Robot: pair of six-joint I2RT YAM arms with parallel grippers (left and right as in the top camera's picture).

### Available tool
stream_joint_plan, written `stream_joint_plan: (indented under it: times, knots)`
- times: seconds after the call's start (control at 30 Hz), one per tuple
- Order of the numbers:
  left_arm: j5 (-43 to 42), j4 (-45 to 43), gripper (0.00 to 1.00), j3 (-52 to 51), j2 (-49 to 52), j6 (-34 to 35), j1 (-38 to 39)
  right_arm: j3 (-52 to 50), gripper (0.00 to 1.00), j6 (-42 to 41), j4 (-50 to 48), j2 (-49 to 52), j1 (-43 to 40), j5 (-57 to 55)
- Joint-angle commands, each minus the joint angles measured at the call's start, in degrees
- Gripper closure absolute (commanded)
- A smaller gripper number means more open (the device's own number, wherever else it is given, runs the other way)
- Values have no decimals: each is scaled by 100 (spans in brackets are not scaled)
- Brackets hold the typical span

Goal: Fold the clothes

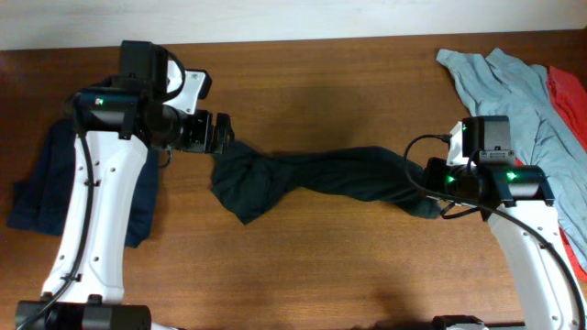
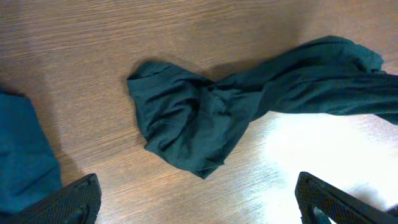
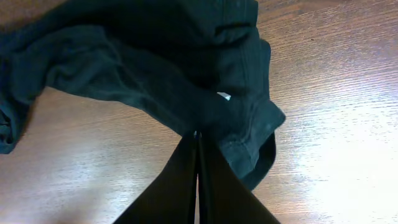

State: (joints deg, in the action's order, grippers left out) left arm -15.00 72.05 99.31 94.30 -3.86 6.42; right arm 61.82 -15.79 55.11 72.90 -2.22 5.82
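The black T-shirt (image 1: 330,174) lies bunched in a twisted band across the middle of the wooden table. It also shows in the left wrist view (image 2: 193,124) and the right wrist view (image 3: 143,74). My left gripper (image 1: 220,135) is at the shirt's left end. Its fingers (image 2: 198,186) are wide open and empty, with the crumpled left end just in front of them. My right gripper (image 1: 431,176) is shut on the shirt's right end, pinching a hemmed edge between its fingertips (image 3: 198,134). The logo is not visible.
A dark navy-blue garment (image 1: 37,183) lies at the left edge, partly under the left arm, and also shows in the left wrist view (image 2: 22,155). A light grey-blue shirt (image 1: 514,82) and an orange-red cloth (image 1: 569,101) lie at the back right.
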Motion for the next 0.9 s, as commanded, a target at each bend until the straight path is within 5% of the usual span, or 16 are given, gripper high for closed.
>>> stream_joint_plan:
  times: [0.0,0.1,0.37,0.7,0.87]
  knots:
    - [-111,22,1,-7,63,-173,131,55,96,68,22,-17,-7,72]
    - [-109,22,1,-7,74,-223,214,55,91,774,15,-17,-7,595]
    - [-114,-85,1,-511,149,-221,363,55,96,566,-68,-17,-7,553]
    - [-68,-2448,1,-2712,205,-354,916,55,96,566,-140,-17,-7,557]
    - [752,-3167,9,-3178,424,-350,1248,55,96,566,-138,-17,-7,557]
